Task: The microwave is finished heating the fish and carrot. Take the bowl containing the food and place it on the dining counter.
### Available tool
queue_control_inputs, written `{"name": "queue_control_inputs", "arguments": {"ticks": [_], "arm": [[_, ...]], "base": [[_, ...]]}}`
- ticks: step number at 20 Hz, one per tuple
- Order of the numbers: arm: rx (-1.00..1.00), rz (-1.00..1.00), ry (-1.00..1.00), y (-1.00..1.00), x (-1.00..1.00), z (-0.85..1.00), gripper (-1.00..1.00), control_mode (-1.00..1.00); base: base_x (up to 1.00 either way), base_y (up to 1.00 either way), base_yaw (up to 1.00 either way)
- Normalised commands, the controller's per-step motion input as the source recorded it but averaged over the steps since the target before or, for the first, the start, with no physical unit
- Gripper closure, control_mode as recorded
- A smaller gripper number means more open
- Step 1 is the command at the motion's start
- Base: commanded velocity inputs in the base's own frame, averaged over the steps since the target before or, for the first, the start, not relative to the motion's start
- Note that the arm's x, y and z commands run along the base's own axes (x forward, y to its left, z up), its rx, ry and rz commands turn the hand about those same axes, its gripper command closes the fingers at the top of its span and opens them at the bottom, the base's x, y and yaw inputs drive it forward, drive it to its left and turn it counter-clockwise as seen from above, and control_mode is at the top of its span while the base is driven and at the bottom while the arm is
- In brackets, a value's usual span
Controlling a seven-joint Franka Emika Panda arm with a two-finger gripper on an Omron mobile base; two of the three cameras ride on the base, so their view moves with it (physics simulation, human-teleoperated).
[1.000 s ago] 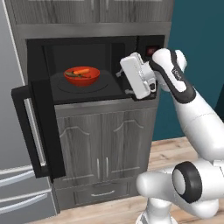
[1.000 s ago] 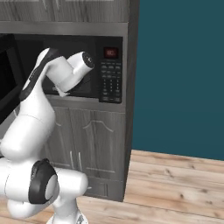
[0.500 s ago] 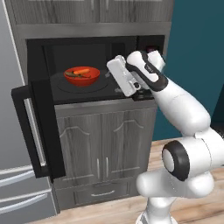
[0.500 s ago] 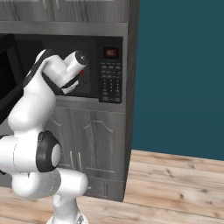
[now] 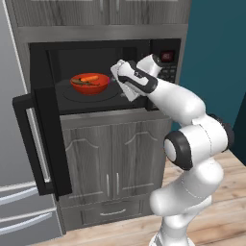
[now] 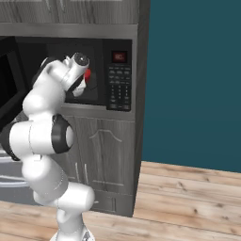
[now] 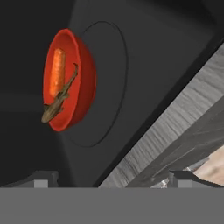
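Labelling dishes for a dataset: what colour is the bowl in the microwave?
Glossy red-orange bowl, clearest in the hand view.

Bowl of food sitting inside the open microwave

The black built-in microwave [image 5: 103, 72] has its door swung wide open to the 9 o'clock side, with the button panel and a small red display at 3 o'clock. The glossy red-orange bowl [image 5: 89, 83] rests upright on the round turntable ring, left of centre in the cavity. Inside lie 2 pieces side by side (touching or nearly so): the orange carrot [image 7: 57, 72] and the thin brownish-green fish [image 7: 59, 97].
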Motion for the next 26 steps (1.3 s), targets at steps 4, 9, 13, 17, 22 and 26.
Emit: {"name": "queue_control_inputs", "arguments": {"ticks": [4, 9, 13, 17, 22, 26], "arm": [[-0.03, -0.16, 0.09, 0.18, 0.74, -0.11, -1.0, -1.0], [-0.05, -0.1, 0.11, 0.1, 0.64, -0.14, -1.0, -1.0], [-0.04, -0.07, 0.09, 0.1, 0.66, -0.09, -1.0, -1.0], [-0.05, -0.05, 0.08, 0.11, 0.57, -0.21, -1.0, -1.0], [-0.04, -0.04, 0.06, 0.18, 0.6, -0.2, -1.0, -1.0], [-0.05, -0.02, 0.06, 0.16, 0.49, -0.33, -1.0, -1.0]], "base": [[0.0, 0.0, 0.0], [0.0, 0.0, 0.0], [0.0, 0.0, 0.0], [0.0, 0.0, 0.0], [0.0, 0.0, 0.0], [0.0, 0.0, 0.0]]}}
